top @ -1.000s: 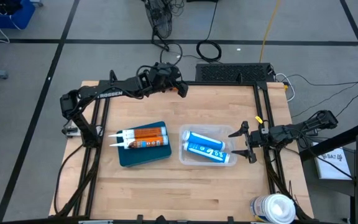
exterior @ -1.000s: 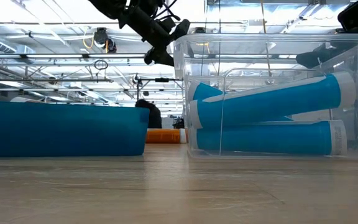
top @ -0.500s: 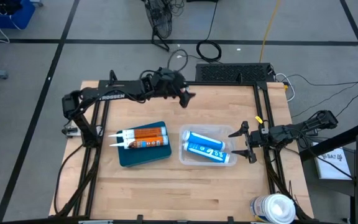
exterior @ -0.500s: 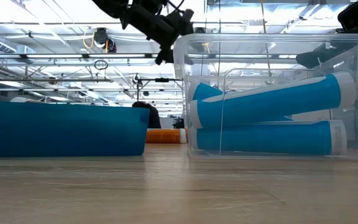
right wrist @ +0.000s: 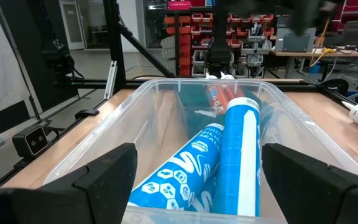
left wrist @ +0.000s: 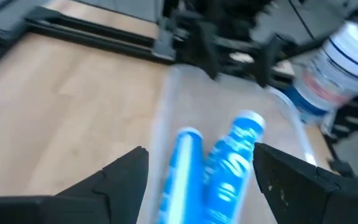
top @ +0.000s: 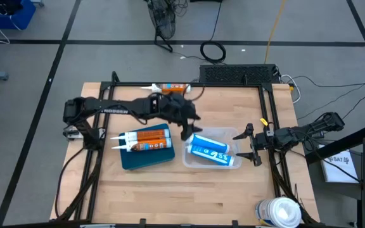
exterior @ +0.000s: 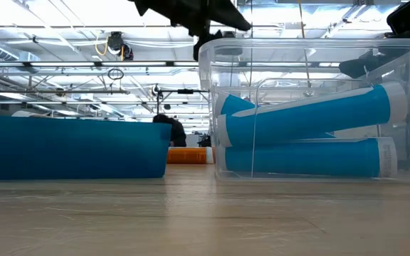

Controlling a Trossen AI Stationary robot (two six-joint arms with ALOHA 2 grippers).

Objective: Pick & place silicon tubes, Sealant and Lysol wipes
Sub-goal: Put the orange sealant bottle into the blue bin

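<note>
A clear bin (top: 228, 132) at the table's middle holds three blue-and-white tubes (top: 210, 152), lying on their sides; they also show in the low view (exterior: 305, 117). My left gripper (top: 188, 130) hangs open and empty over the bin's left end; its wrist view (left wrist: 197, 152) looks down on the tubes (left wrist: 225, 168). My right gripper (top: 243, 145) waits open and empty at the bin's right end (right wrist: 197, 149). The Lysol wipes canister (top: 279, 212), with a white lid, stands at the near right edge. An orange-and-white tube (top: 167, 88) lies at the far edge.
A blue tray (top: 146, 158) left of the bin holds two orange-and-white tubes (top: 143, 138), nozzles toward the table's left. A black frame runs along the table's edges (top: 268, 107). Bare wood lies between the bin and the near edge.
My left gripper has swung from the table's far edge toward the near side and the right, ending over the clear bin's left end. The orange-and-white tube at the far edge, before under the arm, now lies in plain view. My right arm has kept still.
</note>
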